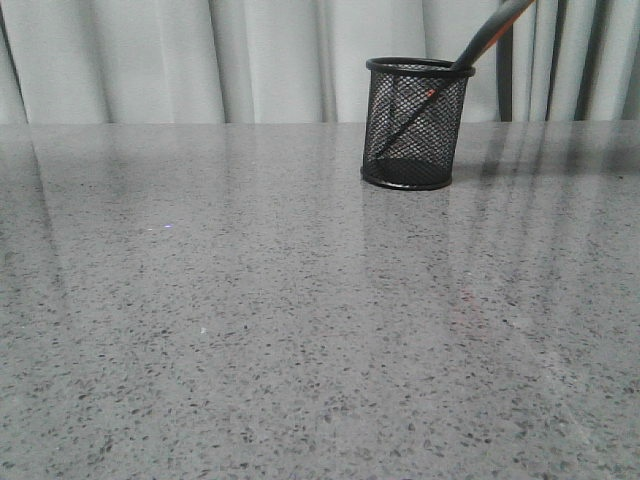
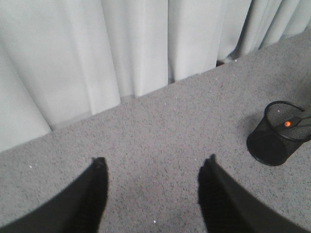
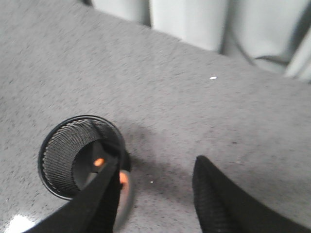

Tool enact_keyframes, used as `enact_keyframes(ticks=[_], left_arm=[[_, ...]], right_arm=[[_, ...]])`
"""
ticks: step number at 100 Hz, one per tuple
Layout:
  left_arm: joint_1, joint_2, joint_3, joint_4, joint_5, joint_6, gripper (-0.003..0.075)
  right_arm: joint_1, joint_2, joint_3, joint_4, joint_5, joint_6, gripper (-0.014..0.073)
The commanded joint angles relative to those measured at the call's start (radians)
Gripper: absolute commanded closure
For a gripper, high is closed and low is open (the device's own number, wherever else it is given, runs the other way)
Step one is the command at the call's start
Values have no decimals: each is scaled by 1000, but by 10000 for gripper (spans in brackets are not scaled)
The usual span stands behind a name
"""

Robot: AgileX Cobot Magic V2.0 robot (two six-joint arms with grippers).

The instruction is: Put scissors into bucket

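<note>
Scissors (image 1: 482,40) stand in the bucket (image 1: 417,125), blades down inside the mesh, handles up and leaning out over the rim toward the right; the handle end runs off the top of the front view. Bucket upright on the grey speckled table (image 1: 250,320), toward the far edge and right of centre, close to the pale curtain (image 1: 150,60) behind.

Left wrist view: left gripper (image 2: 153,187) spread wide, both dark fingers (image 2: 90,194) apart with bare table between them; nothing held; bucket (image 2: 277,141) well off to one side, an orange spot of the scissors (image 2: 287,124) showing at its mouth.

Right wrist view: right gripper (image 3: 158,194) also wide apart, table visible in the gap; nothing between the fingers; one finger (image 3: 95,199) overlaps the edge of the bucket (image 3: 65,150) in the picture, and whether it touches the rim I cannot tell. Scissors (image 3: 104,153) seen from above inside the bucket, orange loop lining showing beside that finger; a second orange patch, blurred, lies just outside the rim.

Neither arm appears in the front view.
</note>
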Motion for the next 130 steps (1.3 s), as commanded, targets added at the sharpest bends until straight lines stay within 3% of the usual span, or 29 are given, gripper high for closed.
enact_keyframes(ticks=[1,16,37,47,61,84,101,130], left_arm=[[1,-55,-30,-45,-74,11,461],[1,-78,-30,-45,-74,58,740],[1,-137,1,11,-145,73,741],[1,-209,96,14,-247,73,741],[1,-367,353,-43,-474,144,741],[-1,-687,915,-350,-814,523,741],[-1,-941,1260,-567,-969,682,741],[-16,-1274,1548,-600,-978,684,741]], right_arm=[[-37,-87,-34,34,-35,28,281],[-66,-147,-34,119,-39,102,326],[-66,-267,80,206,-182,102,669],[-66,-363,222,211,-303,77,664],[-66,-545,495,217,-557,50,664],[-66,-891,946,204,-938,25,664],[-66,-1131,1223,158,-965,24,665],[-66,-1476,1545,149,-956,24,664]])
